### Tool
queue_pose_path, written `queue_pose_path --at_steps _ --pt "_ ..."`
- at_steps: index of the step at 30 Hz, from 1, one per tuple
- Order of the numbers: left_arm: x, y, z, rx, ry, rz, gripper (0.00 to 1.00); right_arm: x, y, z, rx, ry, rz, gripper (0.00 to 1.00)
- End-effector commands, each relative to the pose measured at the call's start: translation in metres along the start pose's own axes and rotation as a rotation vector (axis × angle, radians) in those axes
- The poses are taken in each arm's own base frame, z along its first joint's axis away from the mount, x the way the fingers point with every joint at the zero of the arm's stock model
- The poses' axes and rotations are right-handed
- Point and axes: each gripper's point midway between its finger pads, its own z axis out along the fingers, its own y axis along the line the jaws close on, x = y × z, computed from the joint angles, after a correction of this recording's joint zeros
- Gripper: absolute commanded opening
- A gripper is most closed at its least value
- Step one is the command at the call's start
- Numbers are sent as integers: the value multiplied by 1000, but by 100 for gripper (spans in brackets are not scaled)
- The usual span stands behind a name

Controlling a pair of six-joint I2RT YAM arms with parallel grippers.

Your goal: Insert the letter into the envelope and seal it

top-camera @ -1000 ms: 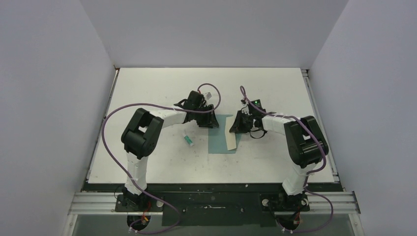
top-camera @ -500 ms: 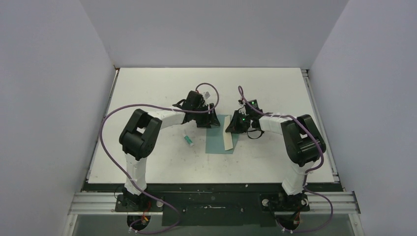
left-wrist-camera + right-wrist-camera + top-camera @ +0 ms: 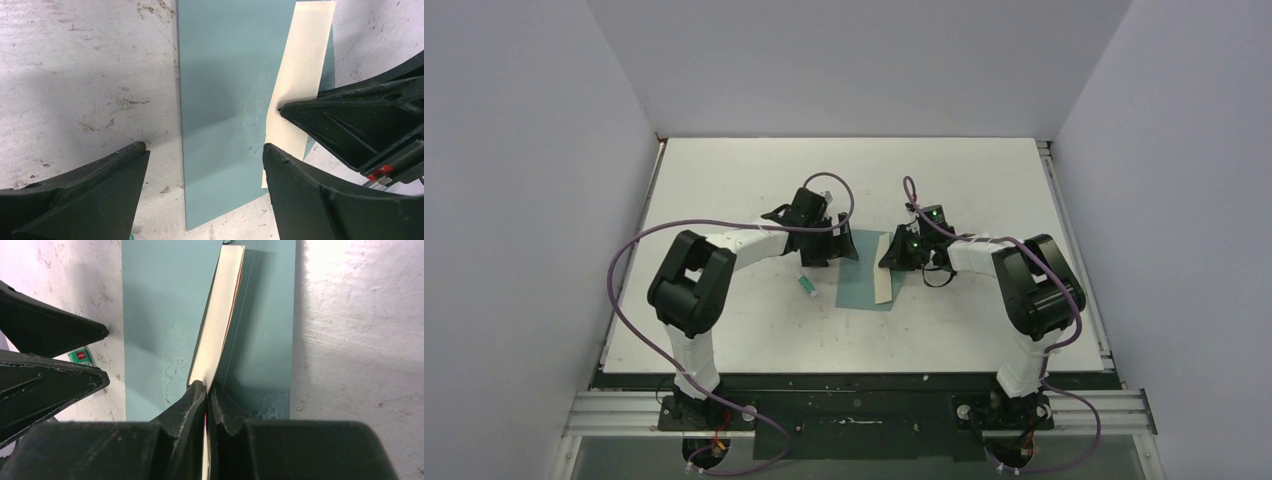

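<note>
Flat teal paper envelope [image 3: 860,282] lies on the scuffed white table [image 3: 724,180], right under both grippers. Left gripper [image 3: 205,150] is wide open with nothing in it, hovering over the envelope's left half; in its wrist view the envelope's left edge runs between its two fingers. Right gripper [image 3: 206,387] is clamped on the middle of a long edge of the letter [image 3: 220,320], a flat rectangular sheet with its cream face showing and a thin tan-brown edge. The letter stands tilted on its long edge, stretching both ways from the right gripper's tips over the envelope's right half. Cannot tell if its lower edge is inside the envelope. The two grippers are close together, tips facing. Small white-and-green glue tube [image 3: 806,286] lies on the table just beside the left gripper, on the side away from the right gripper.
</note>
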Motion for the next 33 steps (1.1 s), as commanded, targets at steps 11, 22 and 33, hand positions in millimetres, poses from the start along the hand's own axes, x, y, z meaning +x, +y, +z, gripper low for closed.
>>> queue_pose_path --at_steps 11,22,33 --pt "22 30 2 -100 42 -34 81 -13 -8 4 79 -41 -2 20" --pt "32 24 10 -74 116 -91 62 -20 -5 -12 193 -9 32 74" --pt "21 -7 6 97 86 -145 56 -30 4 -27 368 -20 -65 85"
